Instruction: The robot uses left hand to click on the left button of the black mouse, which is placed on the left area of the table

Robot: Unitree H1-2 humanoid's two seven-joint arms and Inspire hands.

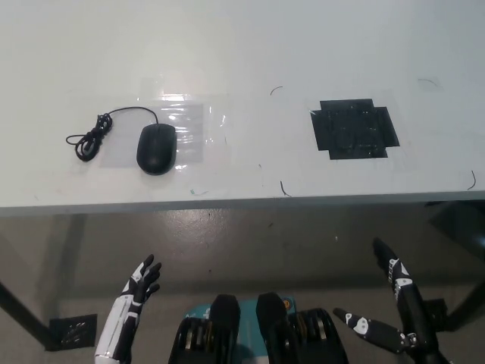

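Views: we have one, the head view.
Position: above the table's [250,45] near edge, high up.
Facing: steeply down.
Coverage: tabletop fills the upper half of the frame, floor beneath it the lower half.
Overlap: no second view to compare.

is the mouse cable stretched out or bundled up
Bundled. The cable arcs from the black mouse into a small coil lying on the table to the mouse's left.
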